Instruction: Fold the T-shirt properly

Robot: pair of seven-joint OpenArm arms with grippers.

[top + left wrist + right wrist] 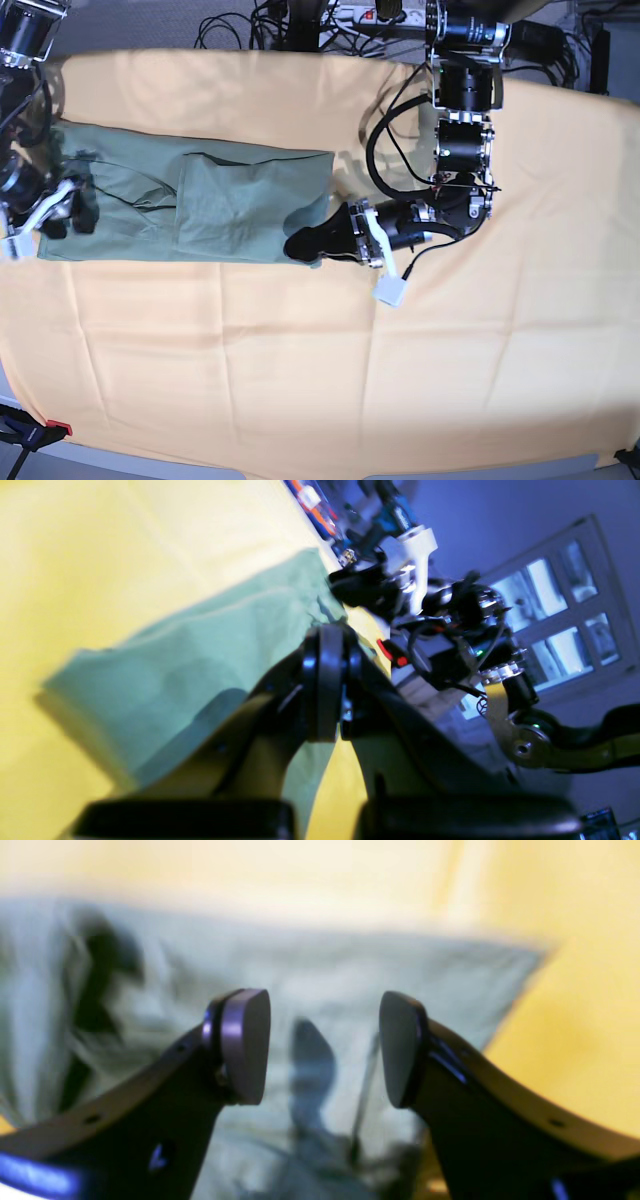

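The T-shirt (190,205) is laid out as a long strip on the yellow cloth (300,350) over the bench. A fold looks half done; next, one end may need lifting over. The left hand (300,244) is squeezed shut, empty, well above its near corner. The right hand (324,1045) is held wide open, empty, above the other end.
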